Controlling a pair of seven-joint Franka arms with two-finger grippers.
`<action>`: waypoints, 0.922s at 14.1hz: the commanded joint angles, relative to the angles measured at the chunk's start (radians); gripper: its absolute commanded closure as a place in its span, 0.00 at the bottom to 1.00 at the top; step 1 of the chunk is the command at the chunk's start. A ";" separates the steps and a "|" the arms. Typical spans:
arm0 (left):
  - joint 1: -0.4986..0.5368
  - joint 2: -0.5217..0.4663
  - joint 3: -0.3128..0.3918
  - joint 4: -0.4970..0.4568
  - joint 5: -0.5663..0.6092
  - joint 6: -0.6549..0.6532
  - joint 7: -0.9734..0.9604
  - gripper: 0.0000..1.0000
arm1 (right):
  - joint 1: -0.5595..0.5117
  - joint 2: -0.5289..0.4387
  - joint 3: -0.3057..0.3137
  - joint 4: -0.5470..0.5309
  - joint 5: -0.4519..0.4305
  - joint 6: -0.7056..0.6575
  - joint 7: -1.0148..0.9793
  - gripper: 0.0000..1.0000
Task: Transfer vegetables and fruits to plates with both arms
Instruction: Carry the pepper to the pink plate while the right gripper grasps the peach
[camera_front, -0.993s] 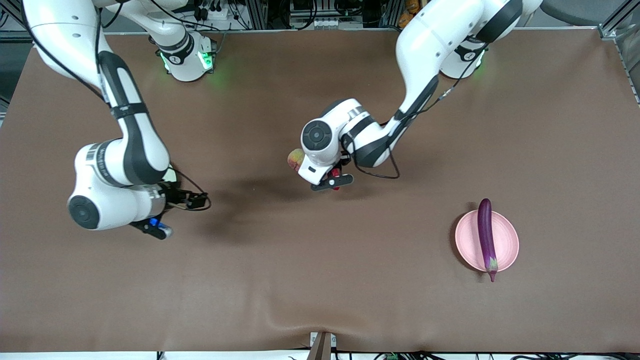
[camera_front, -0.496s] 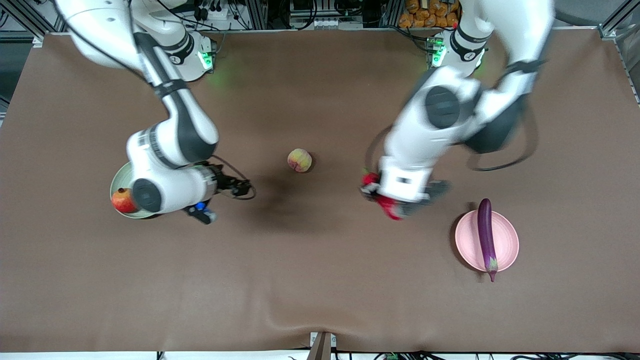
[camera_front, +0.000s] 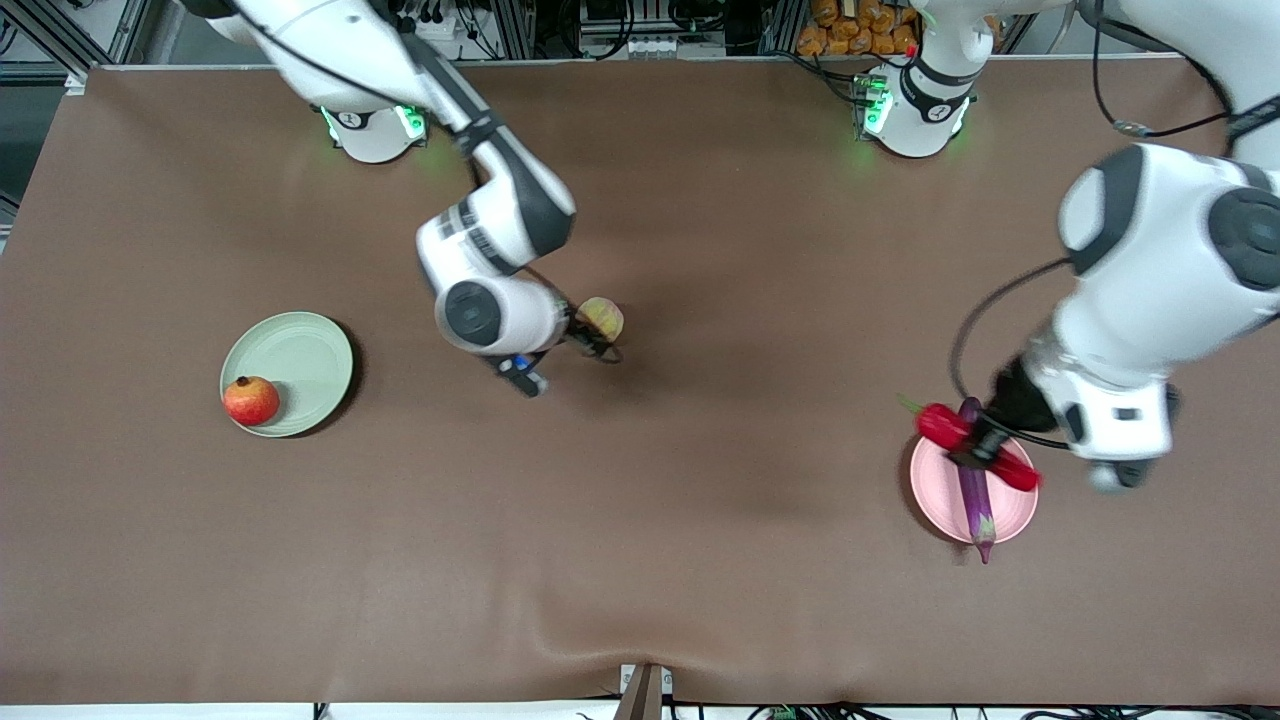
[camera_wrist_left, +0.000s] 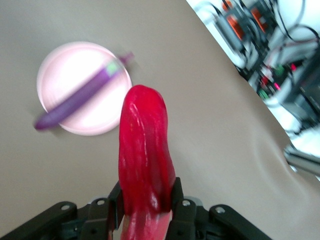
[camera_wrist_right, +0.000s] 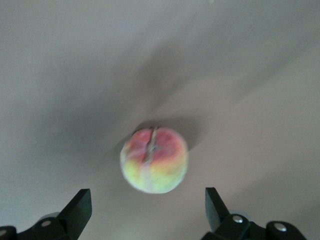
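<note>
My left gripper (camera_front: 983, 440) is shut on the red chili pepper (camera_front: 940, 425) and holds it above the pink plate (camera_front: 935, 490), across the purple eggplant (camera_front: 974, 505) that lies on that plate. In the left wrist view the chili (camera_wrist_left: 145, 150) sticks out from between the fingers of the left gripper (camera_wrist_left: 147, 205), above the pink plate (camera_wrist_left: 65, 70) and the eggplant (camera_wrist_left: 80, 97). My right gripper (camera_front: 583, 338) is open over the peach (camera_front: 603, 318) in the middle of the table. In the right wrist view the peach (camera_wrist_right: 154, 160) lies just ahead of the right gripper (camera_wrist_right: 147, 202). The pomegranate (camera_front: 250, 400) sits on the green plate (camera_front: 305, 355).
The brown table cover has a raised fold (camera_front: 640, 625) at the edge nearest the front camera. The two arm bases (camera_front: 375, 125) (camera_front: 915, 110) stand along the table edge farthest from the front camera.
My left arm has carried the chili from the table's middle to above the pink plate. My right arm has moved from the green plate, where the pomegranate now rests, to the peach.
</note>
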 joint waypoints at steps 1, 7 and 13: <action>0.070 0.040 -0.012 -0.011 0.051 0.011 0.139 1.00 | 0.061 0.014 -0.011 -0.073 0.019 0.120 0.032 0.00; 0.120 0.236 -0.012 -0.009 0.257 0.016 0.514 1.00 | 0.092 0.071 -0.019 -0.084 -0.043 0.160 0.043 0.00; 0.126 0.335 0.005 -0.006 0.304 0.043 0.764 1.00 | 0.073 0.071 -0.039 -0.078 -0.064 0.162 0.039 0.20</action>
